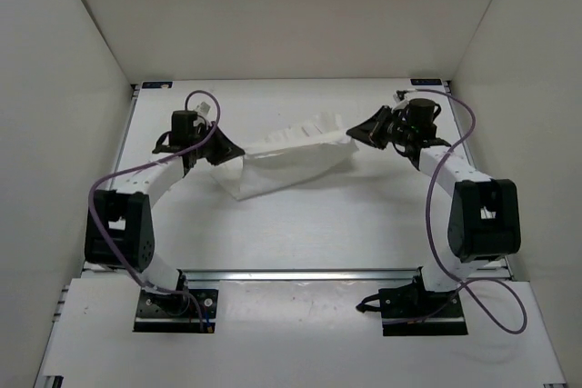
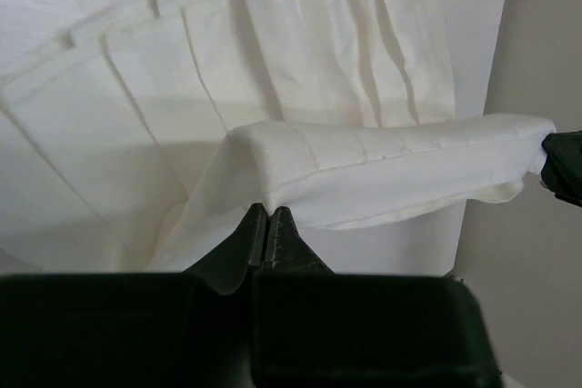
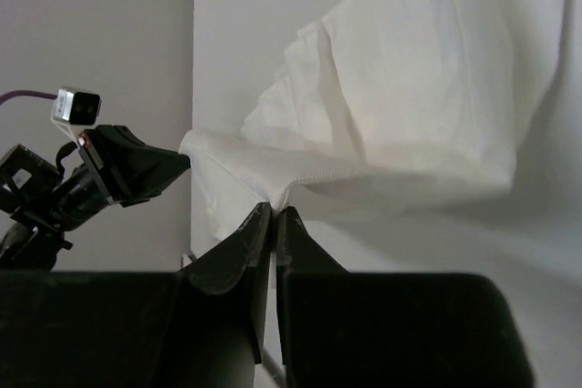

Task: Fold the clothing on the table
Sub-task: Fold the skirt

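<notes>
Clothing [image 1: 282, 165] strung out left to right!
Left hand [image 1: 225, 149] and right hand [image 1: 353, 130] each clench one end, equally near.

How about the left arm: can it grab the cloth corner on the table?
Probably not now: the left tool is shut on the thin white pleated clothing, though that corner lies near.

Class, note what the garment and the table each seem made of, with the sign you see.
The garment looks like thin woven cloth, white and matte: it keeps sharp lengthwise pleats, shows a stitched hem and drapes where lifted. The table looks like a hard, smooth, matte white board, perhaps laminate: no glare.
</notes>
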{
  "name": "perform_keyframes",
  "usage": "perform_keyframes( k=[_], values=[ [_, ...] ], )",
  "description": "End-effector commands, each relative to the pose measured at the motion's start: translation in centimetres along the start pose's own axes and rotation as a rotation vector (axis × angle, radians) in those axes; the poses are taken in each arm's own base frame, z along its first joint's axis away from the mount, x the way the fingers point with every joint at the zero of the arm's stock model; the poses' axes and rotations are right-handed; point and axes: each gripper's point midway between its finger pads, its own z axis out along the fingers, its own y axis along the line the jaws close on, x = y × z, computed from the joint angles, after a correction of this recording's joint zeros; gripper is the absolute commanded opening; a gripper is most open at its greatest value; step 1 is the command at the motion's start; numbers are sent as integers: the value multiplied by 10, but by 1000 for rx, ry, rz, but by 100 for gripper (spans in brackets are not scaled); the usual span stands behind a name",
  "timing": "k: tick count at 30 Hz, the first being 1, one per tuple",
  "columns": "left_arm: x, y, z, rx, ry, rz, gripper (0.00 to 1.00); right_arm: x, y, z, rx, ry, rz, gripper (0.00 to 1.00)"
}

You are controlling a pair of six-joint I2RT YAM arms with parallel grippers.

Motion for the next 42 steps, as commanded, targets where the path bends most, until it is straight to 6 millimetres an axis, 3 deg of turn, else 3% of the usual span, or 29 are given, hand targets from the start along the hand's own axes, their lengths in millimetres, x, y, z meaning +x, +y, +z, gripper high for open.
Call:
perform_keyframes(
  k=[1, 5, 8, 10, 11, 12, 13, 14, 15, 16, 17, 19, 20, 23, 25, 26, 27, 28, 29, 30, 31, 33, 34, 37, 38, 40, 41, 42],
  values=[
    [-45, 5, -3, -18, -119, 18, 0, -50, 8, -3, 11, -168, -188, 0],
    [-49, -15, -18, 1, -155, 71, 0, -45, 26, -26, 35, -191, -275, 0],
    [-47, -26, -44, -17, -198, 127, 0, -27, 31, -46, 96, -174, -317, 0],
    [-37, -34, -70, -24, -236, 152, 0, -3, 25, -62, 117, -137, -298, 0],
    [-22, -30, -73, -39, -210, 158, 0, 12, 24, -72, 106, -121, -286, 0],
    [-22, -36, -87, -27, -239, 174, 0, 15, 28, -79, 93, -124, -277, 0],
    [-19, -48, -103, 17, -245, 189, 0, 30, 41, -91, 34, -86, -278, 0],
    [-17, -57, -113, 55, -246, 192, 0, 37, 66, -106, -38, -86, -316, 0],
    [-23, -72, -136, 68, -293, 214, 0, 37, 88, -121, -76, -117, -394, 0],
    [-31, -98, -163, 103, -360, 257, 0, 37, 111, -132, -86, -128, -431, 0],
    [-38, -107, -176, 94, -408, 265, 0, 31, 131, -146, -72, -180, -483, 0],
    [-53, -142, -216, 125, -492, 301, 0, 20, 156, -163, -78, -236, -526, 0],
    [-59, -150, -222, 136, -502, 308, 0, 13, 161, -167, -94, -247, -537, 0],
    [-69, -149, -198, 130, -452, 303, 0, 6, 149, -148, -110, -186, -495, 0],
    [-68, -144, -166, 119, -381, 310, 0, 6, 136, -121, -88, -125, -478, 0],
    [-72, -140, -146, 107, -351, 303, 0, 4, 127, -101, -66, -78, -473, 0],
    [-73, -140, -139, 105, -340, 307, 0, 2, 112, -79, -28, -36, -458, 0],
    [-80, -136, -118, 85, -312, 316, 0, -1, 125, -72, -56, -17, -490, 0],
    [-91, -136, -106, 69, -293, 322, 0, -9, 125, -55, -46, 7, -489, 0],
    [-96, -138, -101, 66, -286, 320, 0, -17, 135, -44, -61, 23, -501, 0],
    [-114, -145, -101, 63, -298, 331, 0, -25, 136, -35, -53, 23, -519, 0],
    [-140, -178, -122, 84, -356, 364, 0, -46, 186, -44, -87, -52, -605, 0],
    [-150, -182, -127, 76, -377, 371, 0, -59, 209, -52, -102, -102, -654, 0],
    [-170, -216, -161, 124, -440, 397, 0, -76, 236, -60, -125, -136, -684, 0],
    [-168, -218, -160, 135, -435, 405, 0, -74, 235, -58, -128, -119, -677, 0],
    [-156, -216, -157, 147, -423, 398, 0, -71, 207, -45, -79, -77, -644, 0],
    [-144, -206, -148, 146, -403, 389, 0, -68, 199, -39, -82, -59, -632, 0],
    [-132, -191, -135, 136, -378, 370, 0, -61, 177, -30, -68, -31, -607, 0]
  ],
)
